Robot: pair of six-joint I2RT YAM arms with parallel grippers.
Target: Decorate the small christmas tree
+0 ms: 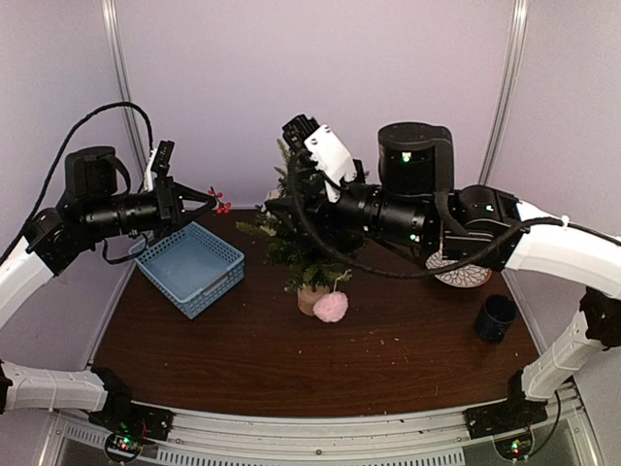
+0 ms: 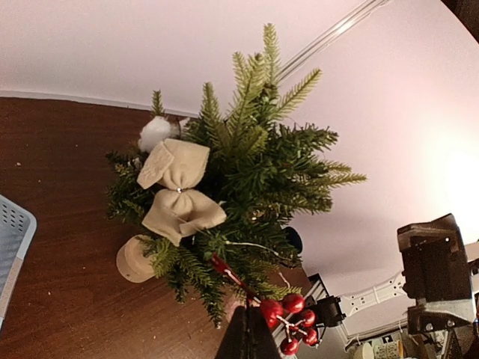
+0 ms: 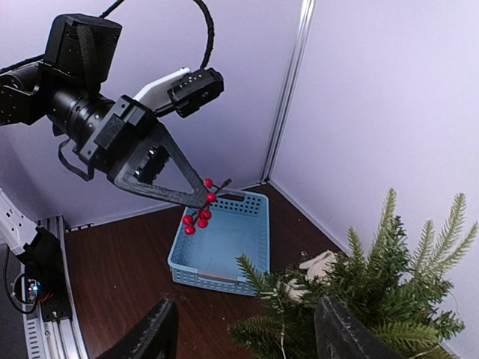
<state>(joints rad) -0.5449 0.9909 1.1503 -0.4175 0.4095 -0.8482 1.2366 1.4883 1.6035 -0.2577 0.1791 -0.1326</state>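
Note:
The small christmas tree (image 1: 303,233) stands mid-table on its pale round base (image 1: 312,297), with a pink pom-pom (image 1: 331,307) hanging low at its front. A beige bow (image 2: 178,191) and a white puff (image 2: 156,132) sit in its branches. My left gripper (image 1: 208,201) is shut on the stem of a red berry sprig (image 2: 293,317), held in the air left of the tree (image 2: 254,172) and above the basket. My right gripper (image 3: 247,330) hovers open over the tree's (image 3: 374,292) left side, with only branch tips between its fingers (image 3: 153,335).
A blue perforated basket (image 1: 190,264) with nothing inside it lies at the left of the table. A dark cup (image 1: 495,317) and a patterned plate (image 1: 461,276) are on the right. Walls and metal posts close off the back.

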